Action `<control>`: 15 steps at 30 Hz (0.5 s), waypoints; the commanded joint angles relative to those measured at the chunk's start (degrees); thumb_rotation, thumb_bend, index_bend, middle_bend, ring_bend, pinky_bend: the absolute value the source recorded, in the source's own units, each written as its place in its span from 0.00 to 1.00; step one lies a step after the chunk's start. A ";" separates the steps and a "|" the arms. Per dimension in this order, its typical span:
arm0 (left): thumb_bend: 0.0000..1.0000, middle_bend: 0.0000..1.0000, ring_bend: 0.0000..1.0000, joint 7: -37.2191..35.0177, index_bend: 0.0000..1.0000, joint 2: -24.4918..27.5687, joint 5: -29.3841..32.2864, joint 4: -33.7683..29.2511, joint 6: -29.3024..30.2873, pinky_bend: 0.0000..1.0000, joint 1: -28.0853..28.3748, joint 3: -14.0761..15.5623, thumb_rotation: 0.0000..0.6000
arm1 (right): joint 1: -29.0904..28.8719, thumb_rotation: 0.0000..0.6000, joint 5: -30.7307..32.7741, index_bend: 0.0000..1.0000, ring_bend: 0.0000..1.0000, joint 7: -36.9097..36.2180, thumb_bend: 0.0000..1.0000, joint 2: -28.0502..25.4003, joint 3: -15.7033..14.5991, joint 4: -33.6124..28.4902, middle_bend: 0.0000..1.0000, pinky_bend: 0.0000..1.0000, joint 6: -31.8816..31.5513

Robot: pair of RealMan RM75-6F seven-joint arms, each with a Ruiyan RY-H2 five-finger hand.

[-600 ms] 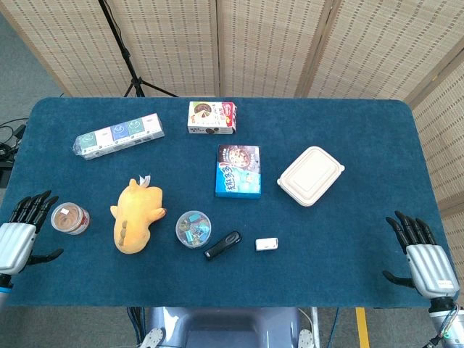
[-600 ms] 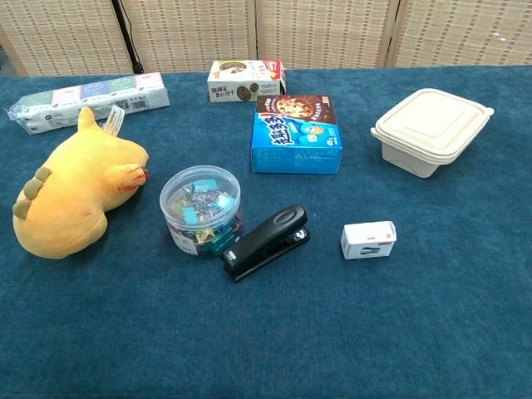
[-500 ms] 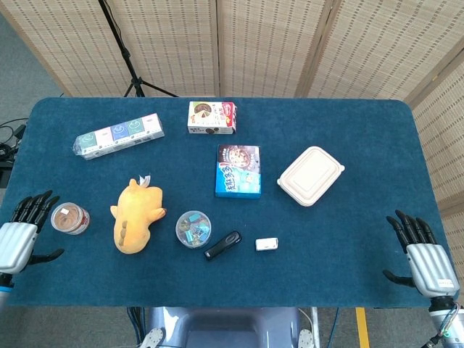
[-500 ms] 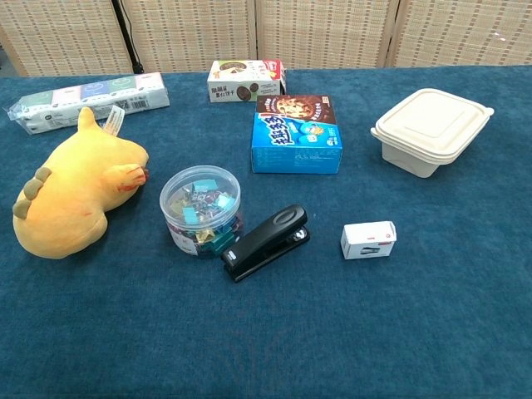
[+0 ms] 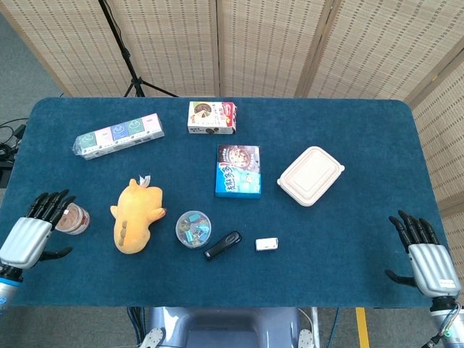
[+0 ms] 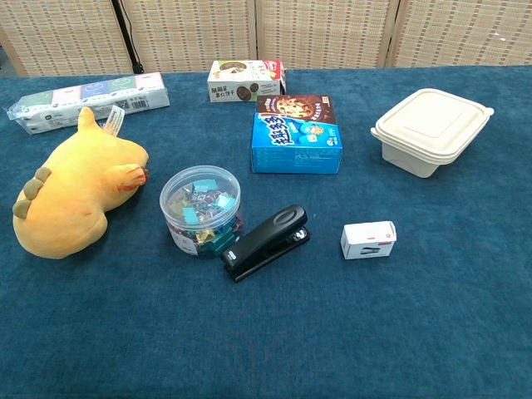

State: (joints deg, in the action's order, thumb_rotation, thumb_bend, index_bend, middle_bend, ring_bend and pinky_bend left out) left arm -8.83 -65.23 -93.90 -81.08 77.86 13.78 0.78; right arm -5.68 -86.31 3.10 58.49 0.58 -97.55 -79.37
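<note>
My left hand (image 5: 30,235) hovers at the table's near left corner, fingers spread and holding nothing, its fingertips just over a small round brown-lidded can (image 5: 74,218). My right hand (image 5: 428,259) is at the near right corner, fingers apart and empty, with nothing close to it. Neither hand appears in the chest view. A yellow plush toy (image 5: 135,215) (image 6: 75,191) lies right of the can. Near the middle front stand a clear tub of binder clips (image 5: 193,228) (image 6: 200,210), a black stapler (image 5: 222,244) (image 6: 266,242) and a small white box (image 5: 267,244) (image 6: 368,239).
On the blue table (image 5: 348,130) a blue cookie box (image 5: 238,171) (image 6: 298,133) lies in the middle, with a white lidded food container (image 5: 310,175) (image 6: 430,129) to its right. A smaller snack box (image 5: 212,117) (image 6: 246,81) and a long wrapped pack (image 5: 119,135) (image 6: 87,100) lie at the back. Woven screens stand behind.
My left hand has moved right and forward, so its fingertips now overlap the brown-lidded can. The right hand has barely shifted. No object has moved.
</note>
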 commanded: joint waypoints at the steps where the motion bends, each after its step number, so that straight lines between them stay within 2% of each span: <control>1: 0.00 0.00 0.00 -7.93 0.00 -3.42 -7.18 9.74 0.75 0.00 4.23 1.21 1.00 | -0.30 1.00 1.27 0.03 0.00 4.38 0.00 1.85 0.28 0.67 0.00 0.00 0.65; 3: 0.00 0.00 0.00 -12.64 0.00 -5.94 -11.37 16.44 2.82 0.00 6.34 2.05 0.98 | -0.59 1.00 1.96 0.03 0.00 5.71 0.00 2.58 0.33 0.58 0.00 0.00 1.42; 5: 0.00 0.00 0.00 -17.60 0.00 -9.62 -15.97 25.71 7.38 0.00 8.28 2.98 0.92 | -0.85 1.00 2.87 0.03 0.00 7.18 0.00 3.32 0.55 0.77 0.00 0.00 2.00; 8: 0.00 0.00 0.00 -23.87 0.00 -14.46 -20.61 37.84 14.18 0.00 10.53 4.44 0.79 | -1.06 1.00 4.50 0.03 0.00 8.91 0.00 4.30 1.10 1.35 0.00 0.00 2.40; 9: 0.00 0.00 0.00 -25.47 0.00 -15.83 -21.33 40.88 16.29 0.00 11.06 4.58 0.72 | -1.09 1.00 5.09 0.03 0.00 9.35 0.00 4.56 1.29 1.57 0.00 0.00 2.50; 11: 0.00 0.00 0.00 -28.38 0.00 -19.13 -21.83 46.96 20.72 0.00 11.77 4.48 0.50 | -1.15 1.00 6.39 0.03 0.00 10.54 0.00 5.16 1.73 2.14 0.00 0.00 2.60; 13: 0.00 0.00 0.00 -31.47 0.00 -21.55 -22.38 51.55 23.40 0.00 12.54 5.19 0.24 | -1.25 1.00 7.56 0.03 0.00 11.43 0.00 5.69 2.16 2.62 0.00 0.00 2.72; 15: 0.00 0.00 0.00 -33.96 0.00 -23.07 -22.86 54.50 24.63 0.00 13.32 6.11 0.14 | -1.38 1.00 8.49 0.03 0.00 12.20 0.00 6.14 2.57 3.08 0.00 0.00 2.78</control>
State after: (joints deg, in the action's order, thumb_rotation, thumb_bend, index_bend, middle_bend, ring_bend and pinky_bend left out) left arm -35.93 -82.57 -113.12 -34.26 96.33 24.11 4.90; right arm -6.93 -78.41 14.74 64.21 2.77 -94.89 -76.71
